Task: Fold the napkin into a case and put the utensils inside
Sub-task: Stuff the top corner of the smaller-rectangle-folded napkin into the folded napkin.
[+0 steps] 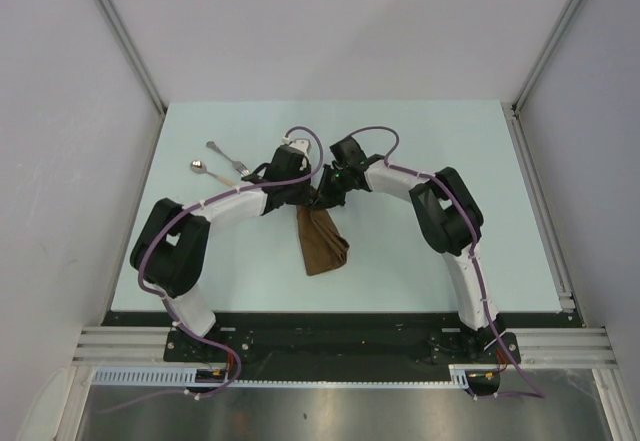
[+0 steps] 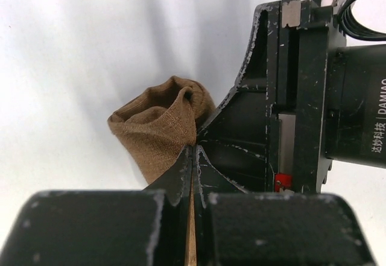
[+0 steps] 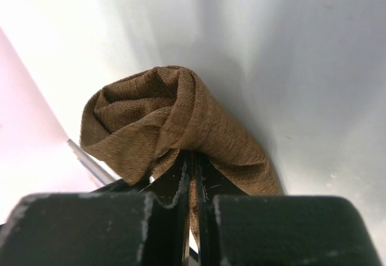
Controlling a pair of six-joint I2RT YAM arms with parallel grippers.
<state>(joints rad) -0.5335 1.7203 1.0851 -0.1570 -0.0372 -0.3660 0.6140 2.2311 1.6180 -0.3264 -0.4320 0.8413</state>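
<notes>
1. Clamped tight on the top edge of the napkin (image 1: 322,241) with left gripper (image 2: 193,151) and right gripper (image 3: 192,157), side by side over the middle of the table (image 1: 450,141).
2. Bunched into a loose roll, trailing toward table's near edge; no neat case yet.
3. Parked at table's far-left: fork (image 1: 228,158), then spoon (image 1: 212,172) just beside.
4. Judged mid-fold. Next probably: lay cloth flat on table, spread grips apart, square the fold before fetching utensils.

A pale green table (image 1: 430,261) sits between plain white walls (image 1: 340,21), with slanted metal posts (image 1: 120,36) at its far corners and a steel sheet (image 1: 340,413) beyond its near edge.
</notes>
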